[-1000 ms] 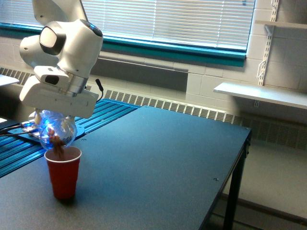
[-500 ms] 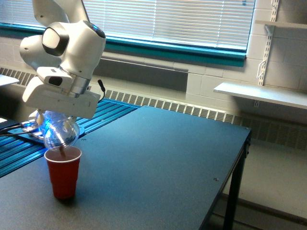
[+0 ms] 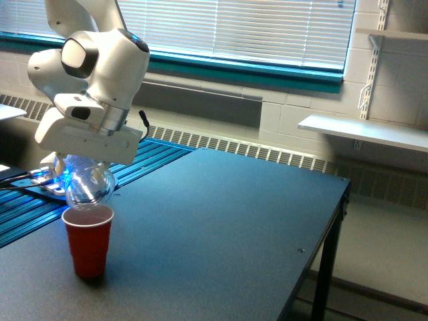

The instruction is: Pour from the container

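Note:
In the exterior view the clear rounded container (image 3: 87,184) hangs tipped mouth-down right above the red cup (image 3: 87,239) at the view's left. It looks empty now, with no brown pieces showing through it. My gripper (image 3: 79,164) is shut on the container; its fingers are mostly hidden under the white hand. The red cup stands upright on the dark table (image 3: 221,234), its rim just below the container's mouth.
A teal ribbed strip with cables (image 3: 27,200) runs along the view's left behind the cup. The table's far corner and edge (image 3: 344,190) lie at the view's right, with a drop to the floor. A white shelf (image 3: 361,130) hangs on the wall.
Brown pieces were falling from the container into the red cup; now the stream has stopped and the container looks empty. The hand has shifted slightly toward the view's right.

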Controlling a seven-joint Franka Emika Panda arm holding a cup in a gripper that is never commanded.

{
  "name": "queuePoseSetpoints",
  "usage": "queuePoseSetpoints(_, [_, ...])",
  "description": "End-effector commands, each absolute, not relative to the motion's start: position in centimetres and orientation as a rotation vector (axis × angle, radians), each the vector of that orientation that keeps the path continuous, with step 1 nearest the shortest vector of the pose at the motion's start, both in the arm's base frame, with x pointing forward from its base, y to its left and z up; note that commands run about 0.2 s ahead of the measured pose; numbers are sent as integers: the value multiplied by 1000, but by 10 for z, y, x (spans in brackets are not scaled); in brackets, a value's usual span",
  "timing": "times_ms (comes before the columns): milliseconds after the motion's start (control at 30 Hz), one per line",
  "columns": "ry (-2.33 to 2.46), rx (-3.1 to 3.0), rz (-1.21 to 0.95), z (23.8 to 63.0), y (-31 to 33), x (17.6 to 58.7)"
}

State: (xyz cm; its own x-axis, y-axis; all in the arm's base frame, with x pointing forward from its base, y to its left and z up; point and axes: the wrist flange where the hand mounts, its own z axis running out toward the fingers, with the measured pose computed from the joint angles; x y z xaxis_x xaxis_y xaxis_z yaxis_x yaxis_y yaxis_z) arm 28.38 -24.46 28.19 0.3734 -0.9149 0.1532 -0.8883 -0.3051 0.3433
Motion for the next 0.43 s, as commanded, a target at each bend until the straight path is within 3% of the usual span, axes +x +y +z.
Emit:
queuePoseSetpoints(33, [-1564,2301,-34,297,-243,293])
queuePoseSetpoints(433, [-1576,2301,34,310,-241,292])
